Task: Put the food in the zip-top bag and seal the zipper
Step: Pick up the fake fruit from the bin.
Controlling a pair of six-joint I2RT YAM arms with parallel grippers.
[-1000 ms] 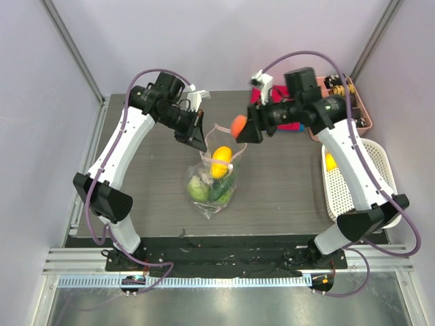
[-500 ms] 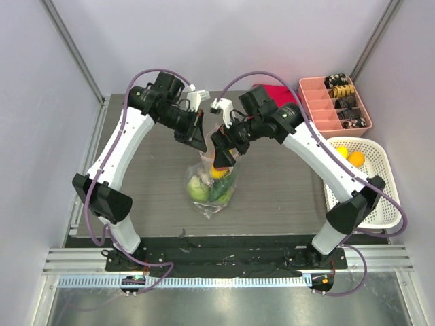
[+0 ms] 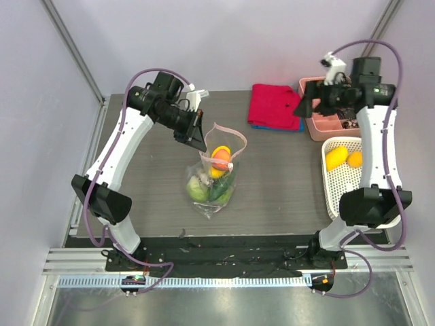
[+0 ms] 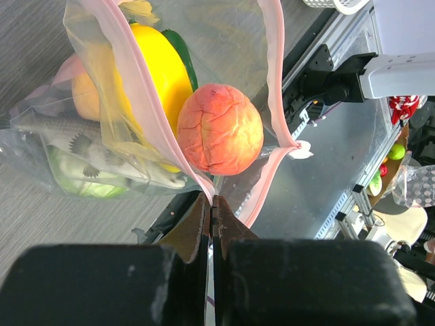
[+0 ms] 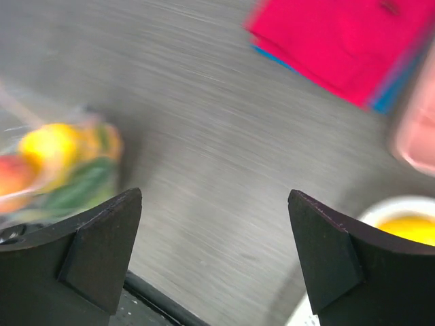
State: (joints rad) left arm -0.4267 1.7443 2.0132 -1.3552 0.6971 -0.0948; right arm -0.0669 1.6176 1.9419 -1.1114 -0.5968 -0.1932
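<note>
Fingers (image 4: 192, 234) on your left clamp shut on the bag's (image 3: 212, 197) zipper (image 4: 274, 81), holding its mouth open just ahead with food (image 4: 221, 129) inside, while your right fingers (image 5: 102, 244) gape empty near the basket (image 3: 346, 197), so loading looks unfinished: next, grasp a fruit (image 3: 334, 158) there.

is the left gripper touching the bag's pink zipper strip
Touching. The left wrist view shows the left gripper with its jaws shut on the zipper, whose pink strip runs down between them with no gap.

No text, labels, brands, numbers or signs could be read on anything in any view
</note>
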